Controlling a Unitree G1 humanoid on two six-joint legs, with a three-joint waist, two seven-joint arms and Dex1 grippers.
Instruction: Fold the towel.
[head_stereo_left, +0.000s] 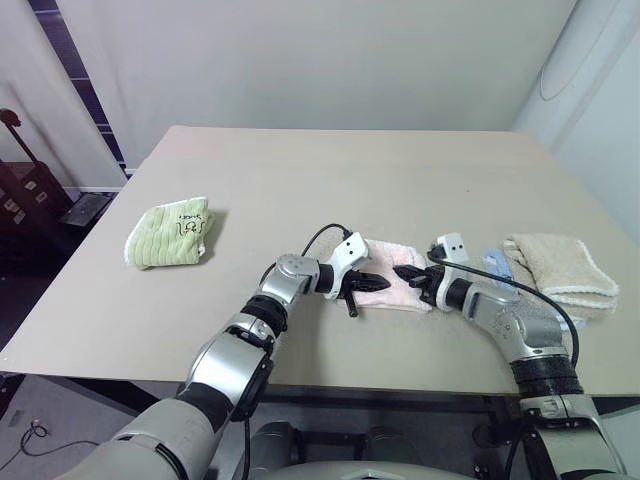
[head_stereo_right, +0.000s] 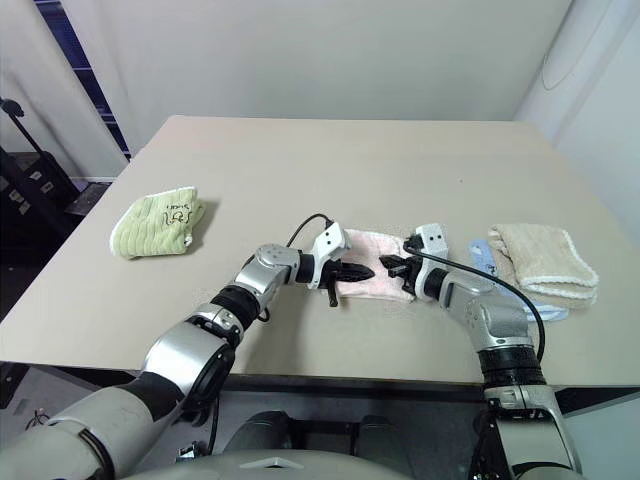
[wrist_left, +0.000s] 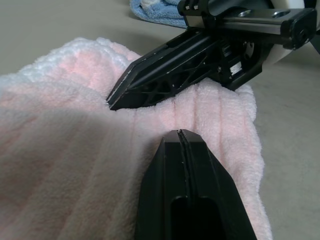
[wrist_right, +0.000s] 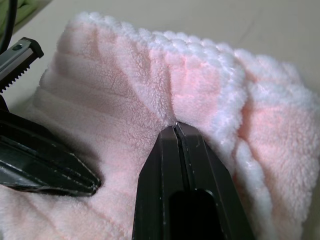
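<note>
both grippers – left gripper (head_stereo_left: 365, 283), right gripper (head_stereo_left: 408, 273) – closed, pressing the pink towel (head_stereo_left: 392, 290); grip unclear. soft, limp – take its white edge

Towels – four (pink (head_stereo_left: 395, 288), green (head_stereo_left: 172, 235), beige (head_stereo_left: 560, 268), blue (head_stereo_left: 493, 264)).

Both tools are crowding the near-centre of the bench (head_stereo_left: 400, 170): left tool (head_stereo_left: 368, 283) & right tool (head_stereo_left: 405, 272), tips shut, are close together over the pink towel (head_stereo_left: 392, 291), leaving a small gap betw them. To the right, cream towel (head_stereo_left: 560, 268) on a blue cloth (head_stereo_left: 493, 262) is blocking that side. Green towel (head_stereo_left: 172, 235) is sitting well apart at left. Far half of bench is lying open.
</note>
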